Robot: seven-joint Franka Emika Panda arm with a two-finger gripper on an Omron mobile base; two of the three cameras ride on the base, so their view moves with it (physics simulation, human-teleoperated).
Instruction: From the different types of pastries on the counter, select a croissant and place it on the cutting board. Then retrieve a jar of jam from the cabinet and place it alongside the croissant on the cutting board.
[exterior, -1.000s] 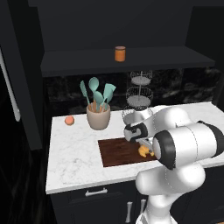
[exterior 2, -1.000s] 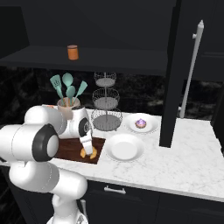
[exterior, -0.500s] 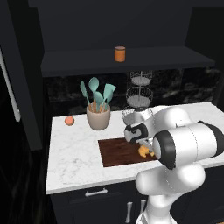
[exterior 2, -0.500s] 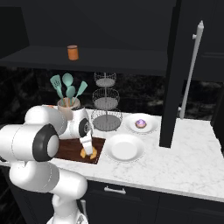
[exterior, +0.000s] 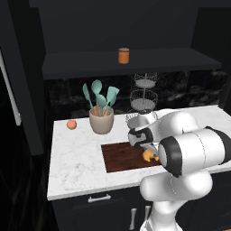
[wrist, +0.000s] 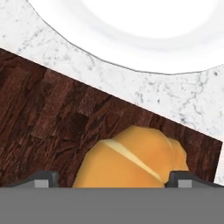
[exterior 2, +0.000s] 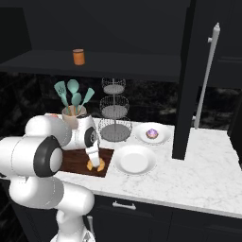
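The golden croissant [wrist: 135, 162] lies on the dark brown cutting board [wrist: 57, 113], near the board's right end [exterior: 122, 157]. My gripper [wrist: 113, 179] is open right over it, its two tips standing wide on either side of the croissant [exterior: 147, 155], with a gap on the left. From the right side the gripper [exterior 2: 94, 158] points down at the croissant [exterior 2: 96, 165] on the board [exterior 2: 71, 160]. The orange jar of jam [exterior: 123, 55] stands on the black cabinet shelf [exterior: 81, 63], well above. A round purple-topped pastry [exterior 2: 152, 133] sits on a plate at the back.
An empty white plate [exterior 2: 134, 159] lies just right of the board on the marble counter [exterior 2: 189, 175]. A beige pot of teal utensils [exterior: 101, 121], a wire tier stand [exterior: 143, 97] and a peach-coloured fruit [exterior: 71, 124] stand behind the board.
The jaws are still wide apart around the croissant, which lies on the board. The arm has hardly moved.
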